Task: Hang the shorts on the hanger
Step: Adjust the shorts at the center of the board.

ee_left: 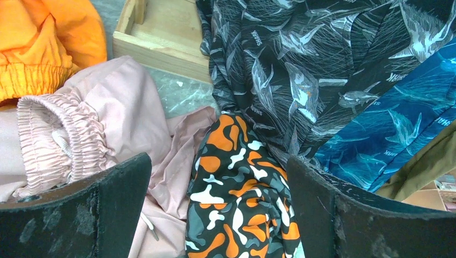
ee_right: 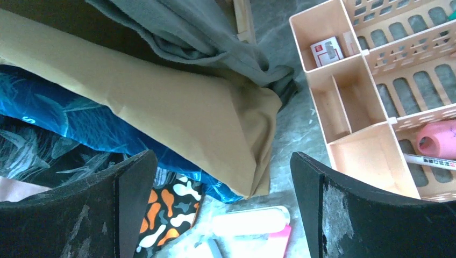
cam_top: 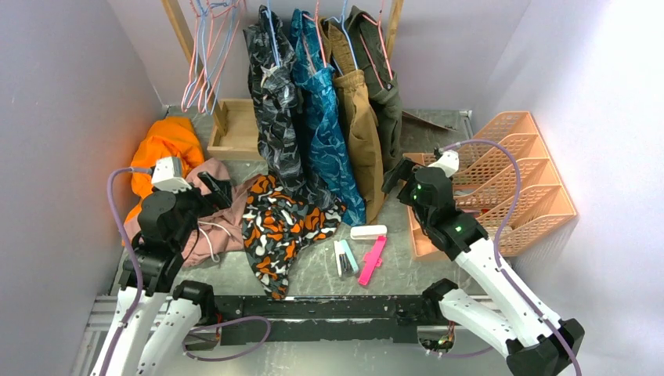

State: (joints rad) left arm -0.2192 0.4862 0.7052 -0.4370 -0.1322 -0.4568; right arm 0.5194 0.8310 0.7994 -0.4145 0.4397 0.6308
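Note:
The orange, black, white and grey camo shorts (cam_top: 282, 227) lie crumpled on the table, partly under the hanging clothes. In the left wrist view they lie (ee_left: 236, 193) right between my fingers. My left gripper (cam_top: 218, 190) is open and empty, just left of the shorts above the pink shorts; its gap shows in the wrist view (ee_left: 220, 215). My right gripper (cam_top: 394, 174) is open and empty, right of the hanging clothes; through its gap (ee_right: 223, 209) a corner of the shorts (ee_right: 172, 209) shows. Empty pink wire hangers (cam_top: 190, 82) hang with light-blue ones on the rack at the back left.
Dusty-pink shorts (cam_top: 223, 223) and an orange garment (cam_top: 164, 145) lie left. Shark-print, blue, tan and dark green clothes (cam_top: 329, 117) hang from the rack. A wooden box (cam_top: 235, 133) stands behind. A peach organizer (cam_top: 509, 180) stands right. A white case (cam_top: 368, 232) and pink tool (cam_top: 372, 261) lie in front.

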